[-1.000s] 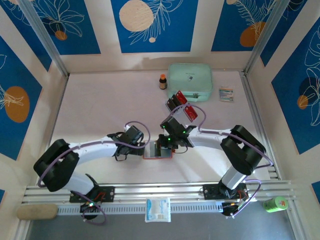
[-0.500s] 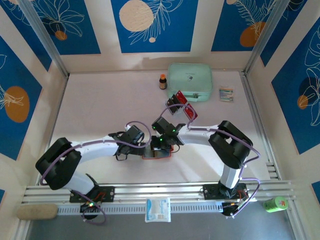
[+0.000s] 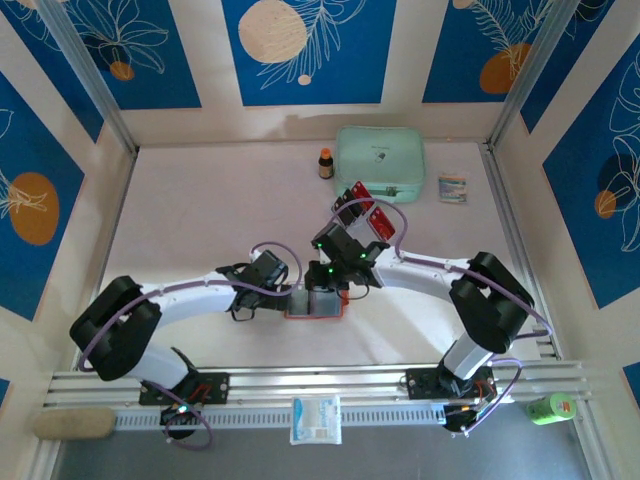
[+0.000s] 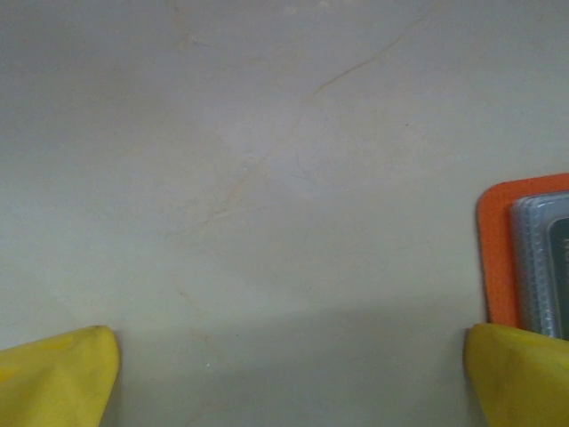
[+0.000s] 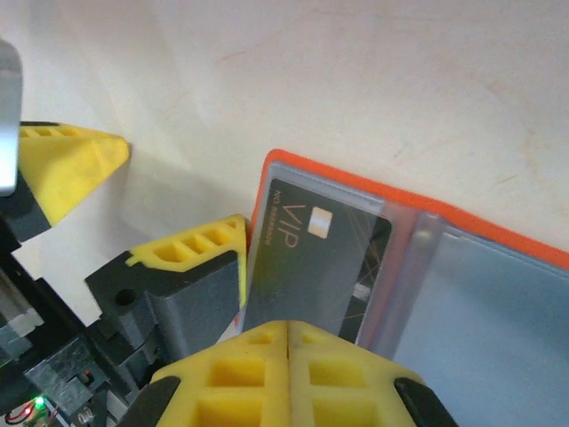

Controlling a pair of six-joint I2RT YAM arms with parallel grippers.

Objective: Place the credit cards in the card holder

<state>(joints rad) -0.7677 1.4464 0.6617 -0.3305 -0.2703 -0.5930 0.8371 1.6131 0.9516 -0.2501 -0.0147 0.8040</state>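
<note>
My right tool (image 5: 289, 354), pressed together, sits at the black card's (image 5: 311, 258) near edge, wallet (image 5: 498, 311) pocket straight ahead (left tool (image 4: 284, 378) spread alongside).

Pale marbled table (image 3: 200, 220), faint veins across top. Open orange card holder (image 3: 315, 308) flat, near centre. Far edge: mint-green zip pouch (image 3: 380, 160), small brown bottle (image 3: 325, 163) just left of it, small packet (image 3: 452, 188) right. Clear tray (image 3: 345, 215) with credit cards (image 3: 378, 222) in front of pouch.
</note>
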